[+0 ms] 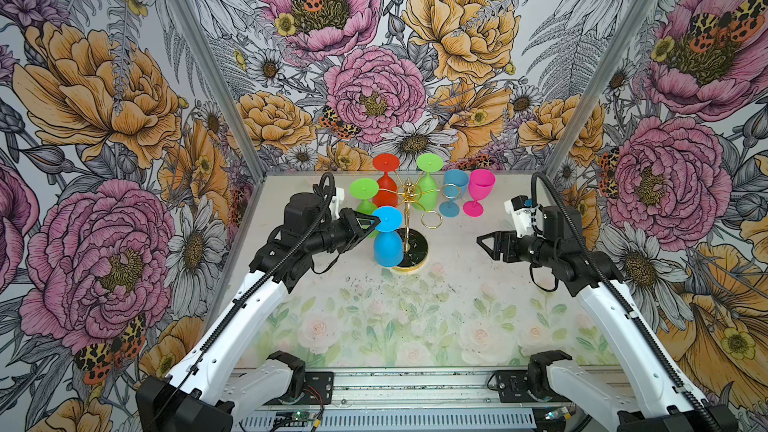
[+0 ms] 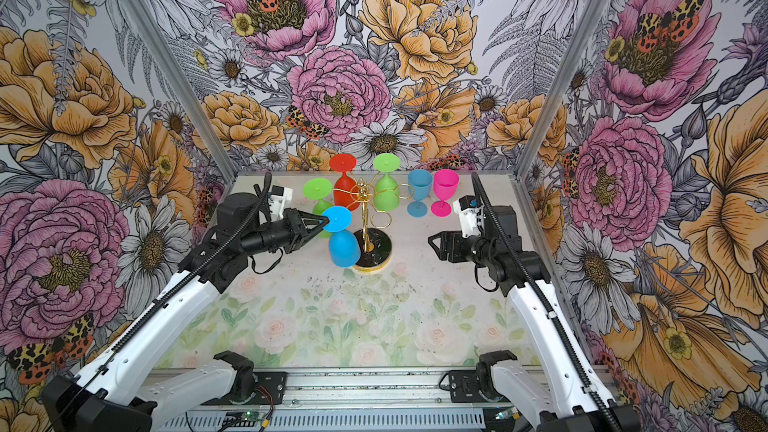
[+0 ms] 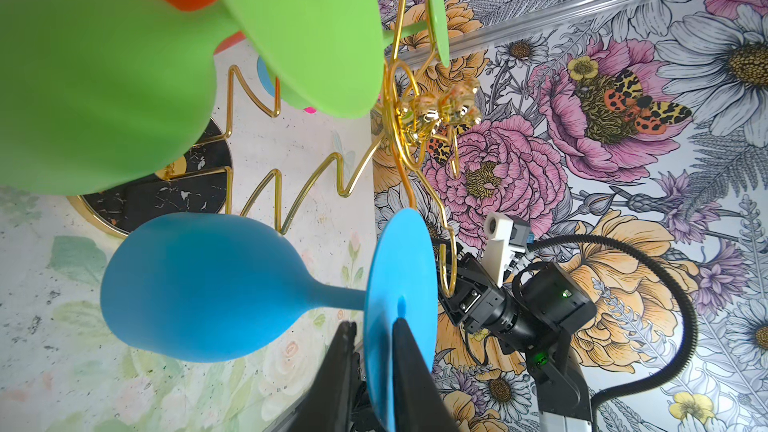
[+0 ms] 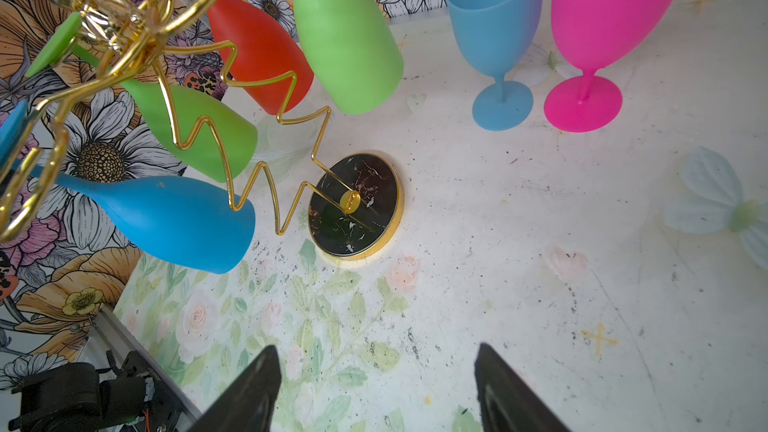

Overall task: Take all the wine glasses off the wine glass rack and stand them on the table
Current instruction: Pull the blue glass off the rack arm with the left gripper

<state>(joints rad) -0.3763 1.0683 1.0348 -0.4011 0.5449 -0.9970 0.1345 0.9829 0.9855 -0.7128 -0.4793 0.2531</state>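
Black left gripper (image 1: 376, 223) left of centre, jaws drawn narrow about the foot of the blue wine glass (image 1: 388, 249), one finger (image 3: 409, 367) on each face, firmness of hold not to be told. Glass hung bowl-down from the near-left arm of the gold wine glass rack (image 1: 419, 248), base on the table (image 1: 457, 292) at far centre. Farther right, blue goblet (image 1: 455, 184) and pink goblet (image 1: 481, 187) upright, just beside each other; right gripper (image 1: 484, 246) nearer, jaws wide apart, empty.

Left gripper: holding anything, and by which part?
The left gripper straddles the foot's edge of the hanging blue wine glass; whether it clamps cannot be told. The right gripper is empty.
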